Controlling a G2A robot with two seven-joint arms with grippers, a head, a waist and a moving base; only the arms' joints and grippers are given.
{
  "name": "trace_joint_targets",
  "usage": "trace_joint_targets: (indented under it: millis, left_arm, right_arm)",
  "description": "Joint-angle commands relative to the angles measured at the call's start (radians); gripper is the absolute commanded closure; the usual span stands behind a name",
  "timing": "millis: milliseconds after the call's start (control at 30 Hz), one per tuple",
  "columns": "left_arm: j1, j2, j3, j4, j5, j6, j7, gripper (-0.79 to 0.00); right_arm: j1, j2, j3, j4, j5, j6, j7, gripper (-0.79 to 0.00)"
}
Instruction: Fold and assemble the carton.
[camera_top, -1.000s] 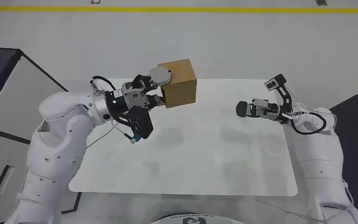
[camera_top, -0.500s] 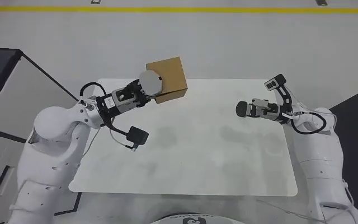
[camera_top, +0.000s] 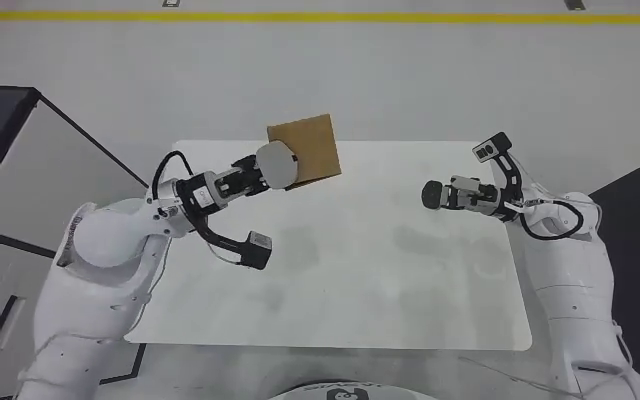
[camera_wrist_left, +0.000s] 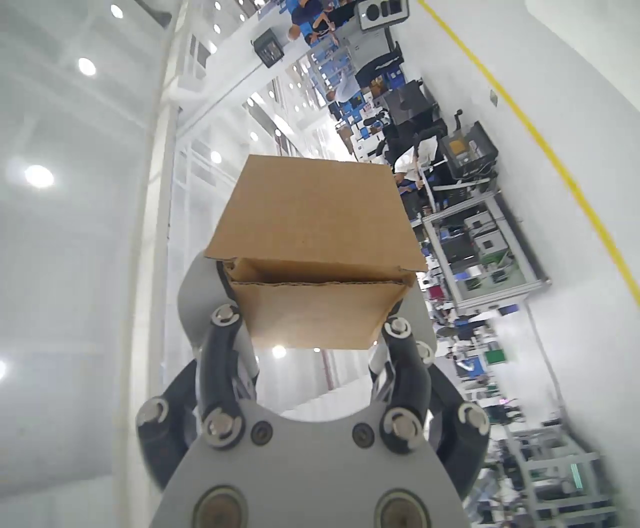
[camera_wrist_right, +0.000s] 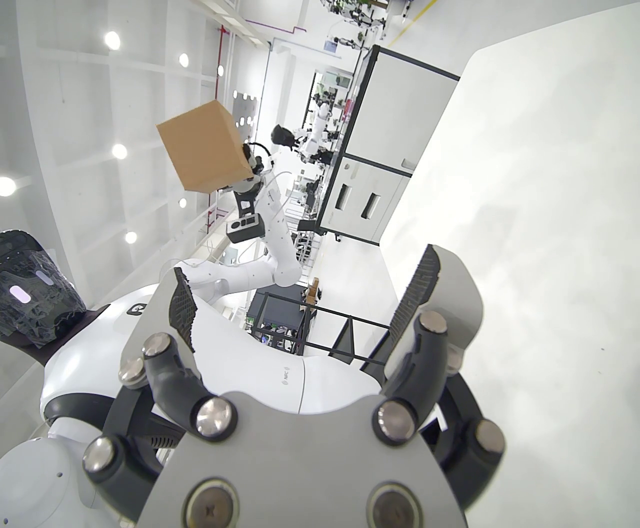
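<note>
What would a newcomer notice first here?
The brown carton stands out first, clamped in the left gripper and held up above the far edge of the white table. Next comes the right gripper, open and holding nothing, over the opposite side.

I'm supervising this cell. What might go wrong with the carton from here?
The left gripper holds the carton by one end only, in the air near the far edge of the table; a slip may drop it off the table. The right gripper, open, is too far to steady it.
</note>
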Motion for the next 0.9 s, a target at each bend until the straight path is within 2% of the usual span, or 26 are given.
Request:
trace_joint_targets:
  millis: [0,100,300,567,633,700,867]
  left_arm:
    - [0.011,-0.001,0.005,0.003,0.037,0.077,-0.025,0.000]
    - [0.025,-0.001,-0.002,0.002,0.083,0.151,-0.061,0.000]
    - [0.047,-0.002,-0.013,-0.030,0.061,0.286,-0.072,0.000]
    - [0.047,-0.002,-0.013,-0.030,0.063,0.294,-0.060,0.000]
    - [0.042,0.001,-0.028,-0.041,0.152,0.313,-0.054,0.000]
    - [0.047,-0.001,-0.016,-0.054,0.152,0.382,-0.073,0.000]
    - [0.020,0.002,-0.063,-0.042,0.152,0.559,-0.041,0.000]
  right_arm:
    - [0.000,0.000,0.000,0.000,0.000,0.000,0.000,-0.785]
    - [0.000,0.000,0.000,0.000,0.000,0.000,0.000,-0.785]
    - [0.000,0.000,0.000,0.000,0.000,0.000,0.000,-0.785]
    - [0.000,0.000,0.000,0.000,0.000,0.000,0.000,-0.785]
    - [0.000,0.000,0.000,0.000,0.000,0.000,0.000,-0.785]
    - [0.000,0.000,0.000,0.000,0.000,0.000,0.000,-0.785]
    - [0.000,0.000,0.000,0.000,0.000,0.000,0.000,-0.785]
